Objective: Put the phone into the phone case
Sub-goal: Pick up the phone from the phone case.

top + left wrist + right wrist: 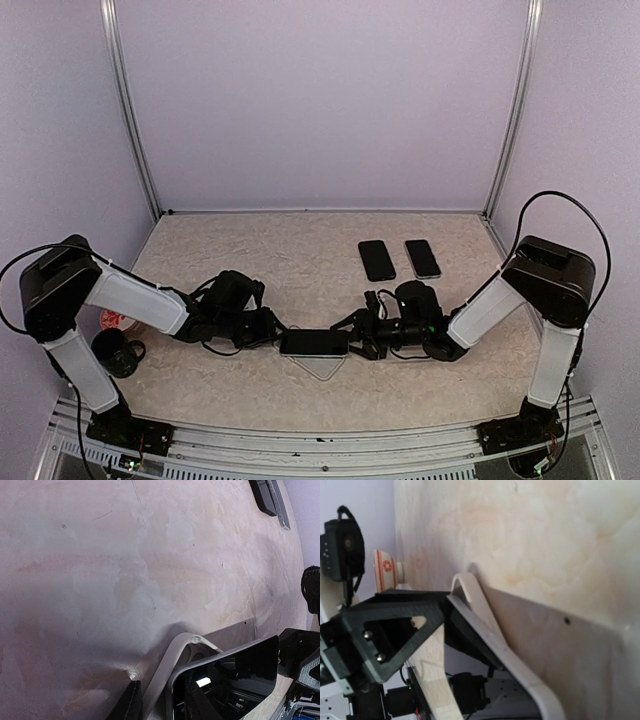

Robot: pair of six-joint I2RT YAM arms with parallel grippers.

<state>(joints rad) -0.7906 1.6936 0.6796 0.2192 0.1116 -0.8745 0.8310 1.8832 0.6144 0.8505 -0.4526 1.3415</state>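
Lower centre, top view: glossy black phone (313, 343) lies over translucent round-cornered phone case (322, 366) on mottled beige table (250, 250). Left gripper (274, 335) clamps its left end; right gripper (356, 340) straddles the other, grip unclear.

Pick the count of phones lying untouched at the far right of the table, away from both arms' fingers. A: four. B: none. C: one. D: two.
D: a dark phone and a second phone lie side by side on the table, with nothing touching them.
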